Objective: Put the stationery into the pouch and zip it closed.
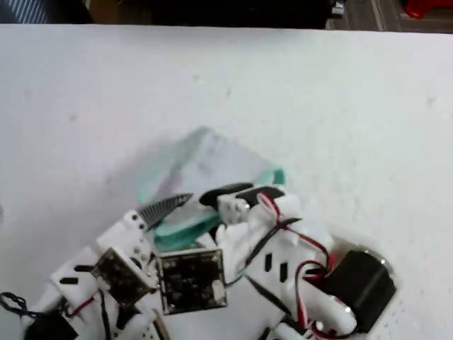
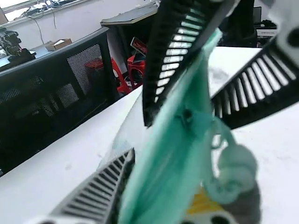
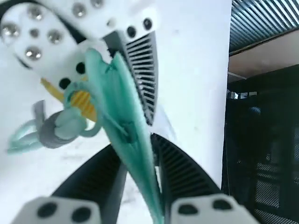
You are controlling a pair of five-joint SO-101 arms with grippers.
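Pouch (image 1: 205, 159) lay near mid-counter (image 1: 340, 106), translucent with a teal border, its near edge tucked under both arms. From the high view I could not see that edge cleanly: the left arm's camera board (image 1: 191, 280) and the right arm's white housing, with red and black wires (image 1: 297, 248) looping over it, sat in front of it.

Right pincer (image 3: 135, 154) was clenched on the pouch's teal edge. Its two black ribbed fingers (image 3: 182, 172) closed in from either side, and the fabric stood up thin between them.

Left pincer (image 1: 166, 209) sat just beside it at the same edge, touching the teal border. I could not tell whether it was grasping or released.

Zip pull (image 3: 58, 128), a teal and grey cord loop with a round knob, hung off the edge between the two pincers and dangled above the counter. A yellow item (image 3: 84, 100) showed just behind it, by the pouch; too hidden to tell what it was, or whether it was inside.

Black motor (image 1: 361, 280) on the right arm sat low at the near side. Beyond the counter's far edge I noted a black mesh panel (image 2: 56, 93) and something red (image 1: 428, 7).
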